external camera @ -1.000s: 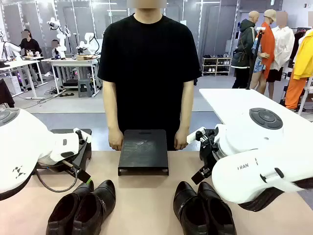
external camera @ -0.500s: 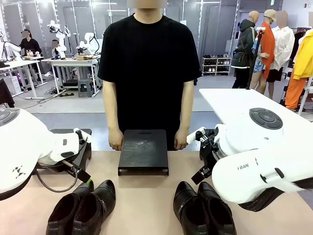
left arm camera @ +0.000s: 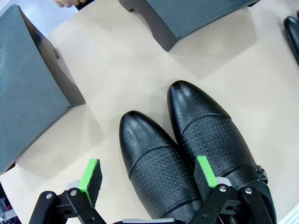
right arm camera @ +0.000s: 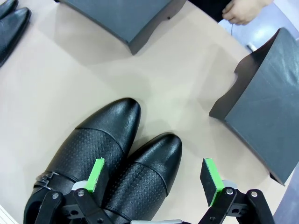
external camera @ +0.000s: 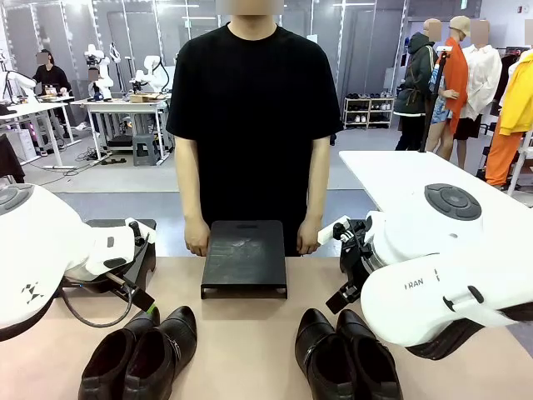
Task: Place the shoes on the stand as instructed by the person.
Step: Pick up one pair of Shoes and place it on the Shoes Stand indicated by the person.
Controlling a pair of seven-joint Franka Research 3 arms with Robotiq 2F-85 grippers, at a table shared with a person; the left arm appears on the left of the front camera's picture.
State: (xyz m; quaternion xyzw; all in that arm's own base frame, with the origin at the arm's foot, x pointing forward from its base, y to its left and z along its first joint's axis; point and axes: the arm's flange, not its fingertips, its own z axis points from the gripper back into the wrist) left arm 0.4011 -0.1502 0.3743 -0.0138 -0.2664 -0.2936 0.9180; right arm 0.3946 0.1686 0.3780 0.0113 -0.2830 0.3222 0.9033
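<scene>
Two pairs of glossy black shoes stand on the near half of the tan table, the left pair [external camera: 141, 350] and the right pair [external camera: 346, 354]. A low black stand [external camera: 243, 258] sits in the middle at the far edge. Behind it is the person [external camera: 254, 108] in a black T-shirt, with a hand [external camera: 196, 242] hanging behind the table edge at each side of the stand. My left gripper [left arm camera: 148, 173] hangs open just above the left pair [left arm camera: 187, 149], its green pads either side of one shoe. My right gripper [right arm camera: 154, 175] is open over the right pair [right arm camera: 117, 154].
A second black stand [external camera: 125, 250] sits at the far left [left arm camera: 28, 88] and a third at the far right [right arm camera: 266, 112]. Bare table lies between the shoes and the middle stand [left arm camera: 196, 18]. My two white arms flank the table.
</scene>
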